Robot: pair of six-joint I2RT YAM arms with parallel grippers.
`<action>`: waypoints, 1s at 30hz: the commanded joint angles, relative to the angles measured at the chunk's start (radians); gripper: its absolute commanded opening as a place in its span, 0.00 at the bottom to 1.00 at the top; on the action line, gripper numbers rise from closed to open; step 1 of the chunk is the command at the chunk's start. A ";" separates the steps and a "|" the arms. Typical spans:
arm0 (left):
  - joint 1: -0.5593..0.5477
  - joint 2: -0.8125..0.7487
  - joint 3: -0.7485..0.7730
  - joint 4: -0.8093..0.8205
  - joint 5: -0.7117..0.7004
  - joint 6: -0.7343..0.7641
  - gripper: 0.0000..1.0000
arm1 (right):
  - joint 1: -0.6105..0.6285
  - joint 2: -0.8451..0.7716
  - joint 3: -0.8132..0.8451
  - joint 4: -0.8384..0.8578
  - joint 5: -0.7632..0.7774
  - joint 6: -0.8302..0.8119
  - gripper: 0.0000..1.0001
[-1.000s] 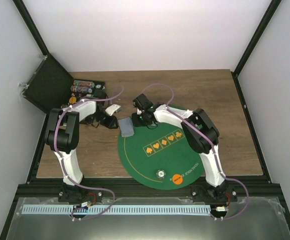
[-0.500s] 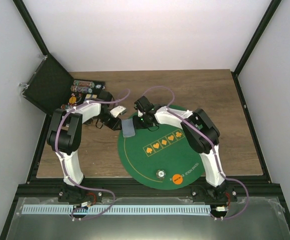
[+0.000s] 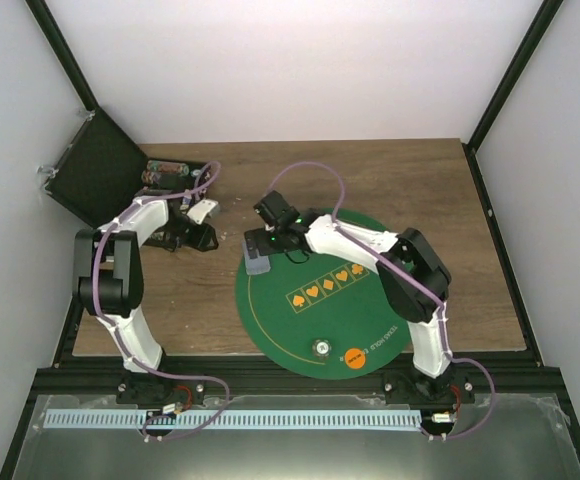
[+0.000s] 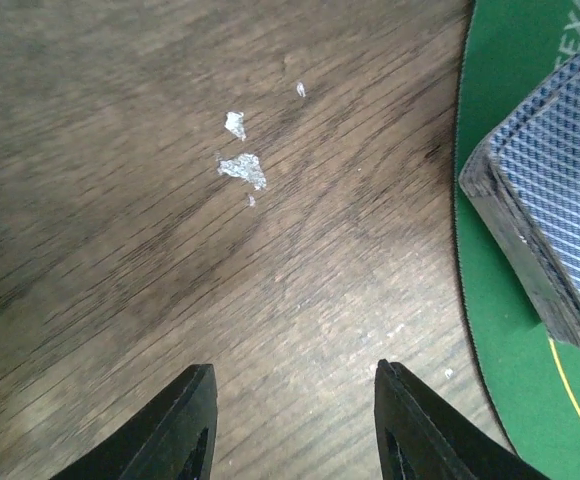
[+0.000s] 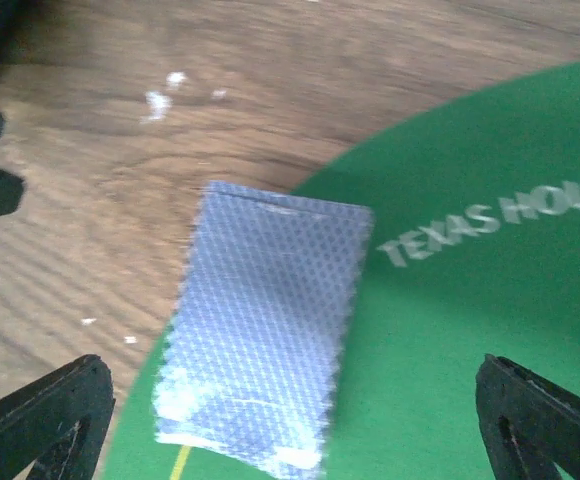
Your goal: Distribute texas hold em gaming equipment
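Note:
A deck of playing cards (image 5: 265, 320) with grey-blue patterned backs lies at the left rim of the round green mat (image 3: 320, 310), partly over the wood. My right gripper (image 5: 290, 365) hovers over the deck, open wide, with a finger on either side and nothing held; from above it (image 3: 260, 243) covers the deck's far end. My left gripper (image 4: 295, 370) is open over bare wood, left of the deck (image 4: 545, 200), and sits by the chip case (image 3: 192, 232). A pale clear token (image 3: 321, 348) and an orange token (image 3: 354, 357) rest near the mat's front edge.
A black case with its lid (image 3: 90, 170) open stands at the back left, with rows of chips (image 3: 167, 173) in it. Orange suit symbols (image 3: 325, 282) are printed across the mat. White flecks (image 4: 240, 165) mark the wood.
The left arm has drawn back left toward the case and its jaws have parted. The right gripper has swung left over the deck and opened wide.

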 commanded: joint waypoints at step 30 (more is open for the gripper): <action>0.018 -0.088 -0.007 -0.050 0.068 0.028 0.52 | 0.100 0.267 0.214 -0.111 0.176 -0.075 0.80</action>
